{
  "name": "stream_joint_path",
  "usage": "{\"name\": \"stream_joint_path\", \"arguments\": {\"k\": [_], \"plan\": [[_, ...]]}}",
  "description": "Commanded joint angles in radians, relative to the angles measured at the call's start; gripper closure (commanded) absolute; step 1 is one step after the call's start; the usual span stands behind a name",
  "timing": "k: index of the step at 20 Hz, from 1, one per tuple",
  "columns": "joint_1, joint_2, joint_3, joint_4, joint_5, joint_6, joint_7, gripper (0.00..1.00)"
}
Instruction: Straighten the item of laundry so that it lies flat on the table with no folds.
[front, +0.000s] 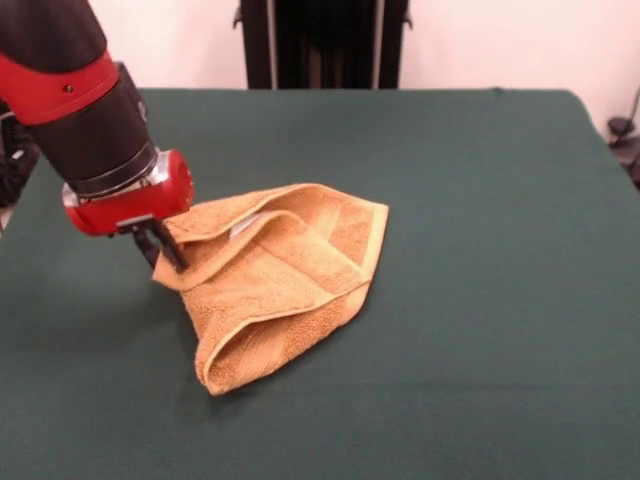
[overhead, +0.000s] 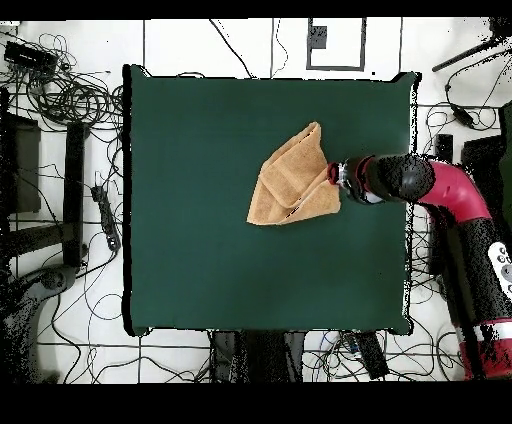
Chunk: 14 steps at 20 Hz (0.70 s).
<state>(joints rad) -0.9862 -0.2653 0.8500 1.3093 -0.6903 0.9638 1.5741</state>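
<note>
The orange-tan towel (front: 275, 275) lies crumpled and folded over itself on the dark green table (front: 480, 300), left of the middle in the front view. Several layers overlap and one corner points toward the near edge. My gripper (front: 165, 255) is at the towel's left corner, low over the table, its dark fingers pinched on the towel's edge. In the overhead view the towel (overhead: 292, 180) lies right of the table's middle (overhead: 200, 250), and the gripper (overhead: 334, 177) meets its right edge.
The red and black arm (front: 90, 120) comes in from the upper left in the front view. The black pedestal (front: 320, 40) stands behind the table's far edge. Cables and stands lie on the floor around the table (overhead: 70, 100).
</note>
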Motion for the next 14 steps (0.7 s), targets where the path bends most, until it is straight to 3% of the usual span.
{"name": "stream_joint_path", "arguments": {"k": [1, 6, 14], "plan": [[0.003, -0.001, -0.045, -0.063, -0.052, 0.097, -0.391, 1.00], [-0.096, -0.061, -0.022, 0.003, -0.008, 0.154, -0.464, 1.00], [-0.259, -0.315, 0.044, 0.305, 0.121, 0.203, -0.383, 1.00]]}}
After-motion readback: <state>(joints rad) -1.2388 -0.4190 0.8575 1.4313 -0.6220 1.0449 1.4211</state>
